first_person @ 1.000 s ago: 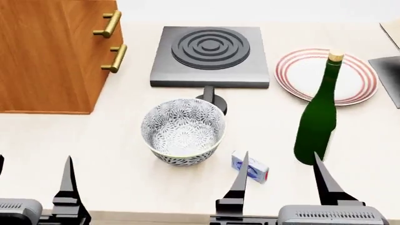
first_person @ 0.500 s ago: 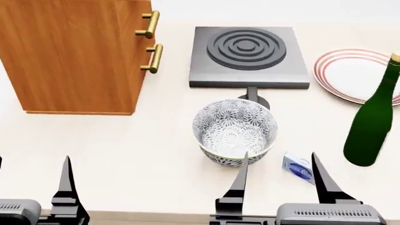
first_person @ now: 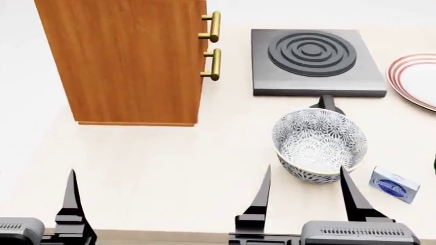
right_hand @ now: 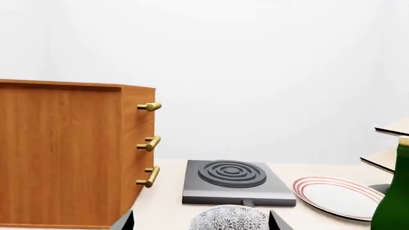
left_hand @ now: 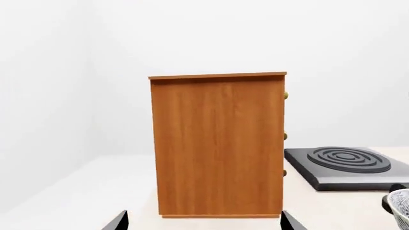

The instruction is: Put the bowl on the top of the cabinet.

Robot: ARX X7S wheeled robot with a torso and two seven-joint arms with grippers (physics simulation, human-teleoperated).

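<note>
Left gripper (first_person: pixel 30 204): low at the counter's near edge, left end; only one dark finger (first_person: pixel 70 204) shows fully in the head view, and the two tips at the wrist view's rim stand wide apart around nothing.

Cabinet (first_person: pixel 129 61): orange-brown wood grain, upright toward the counter's (first_person: pixel 150 168) far left, brass bar handles (first_person: pixel 212 46) on the side facing the hob; lighter flat top (left_hand: pixel 217 76) bare in the left wrist view.

Right gripper (first_person: pixel 303 196): at the near edge, right of centre; fingers spread wide and empty, tips pointing at the bowl.

Hob (first_person: pixel 312 61): grey square slab with concentric rings, at the far edge, right of the cabinet.

Bowl (first_person: pixel 319 144): white with a fine grey leaf pattern, upright on the counter just in front of the hob, well apart from the cabinet.

Small blue-and-white box (first_person: pixel 393 185): flat, just right of the bowl.

Plate (first_person: pixel 415 79): white with red rim rings, at the right edge, partly cropped.

Green bottle (right_hand: pixel 393 201): right wrist view only, beside the plate.
</note>
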